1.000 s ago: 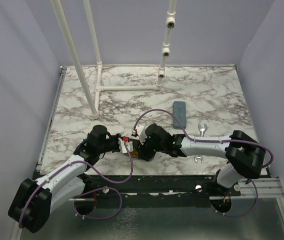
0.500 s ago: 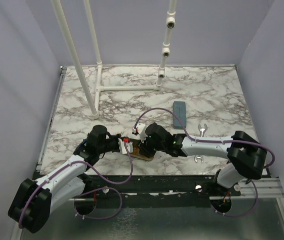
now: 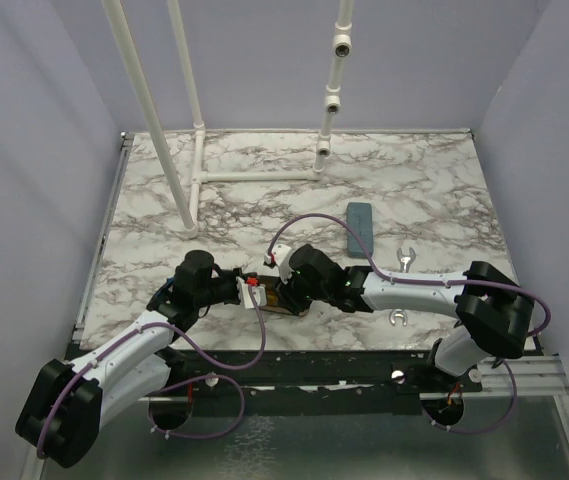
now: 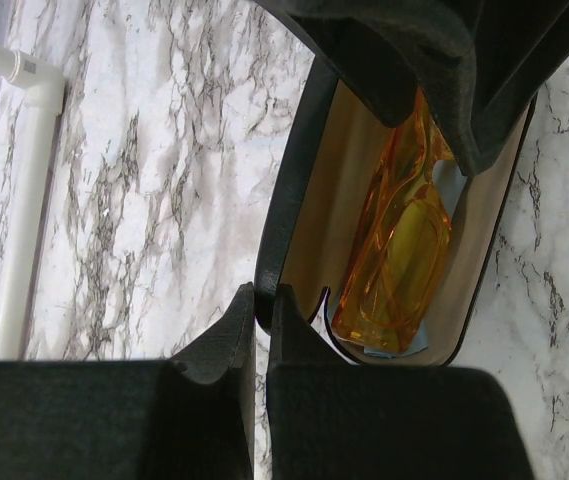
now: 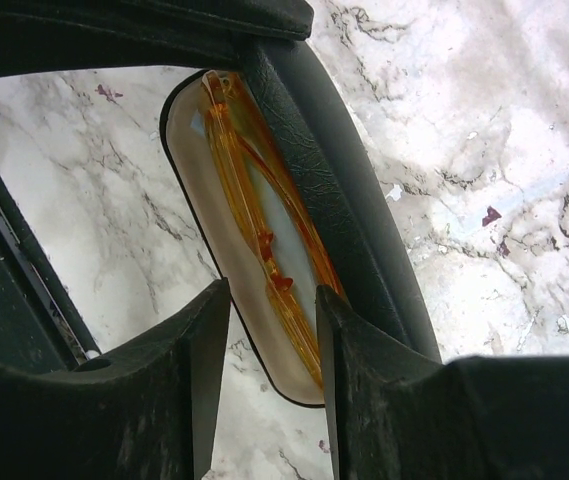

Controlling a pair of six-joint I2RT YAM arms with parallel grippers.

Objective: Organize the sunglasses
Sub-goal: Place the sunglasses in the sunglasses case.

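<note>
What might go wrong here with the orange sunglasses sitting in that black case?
The right gripper hangs open over the orange sunglasses; pulling out, a finger might snag the frame. The black case lies near the front edge of the table, with the shut left gripper at its rim, so a nudge might slide it.

The pincer (image 5: pixel 271 300) stands with its two dark fingers (image 5: pixel 199 350) apart, nothing pinched between them. Beyond the gap lies an open black case (image 5: pixel 354 230) with a pale lining, on the marble table (image 5: pixel 484 150). Folded orange glasses (image 5: pixel 254 190) lie lengthwise inside it, along the side nearer the thick black rim. A dark shape crosses the top of the view, covering the case's far end.
</note>
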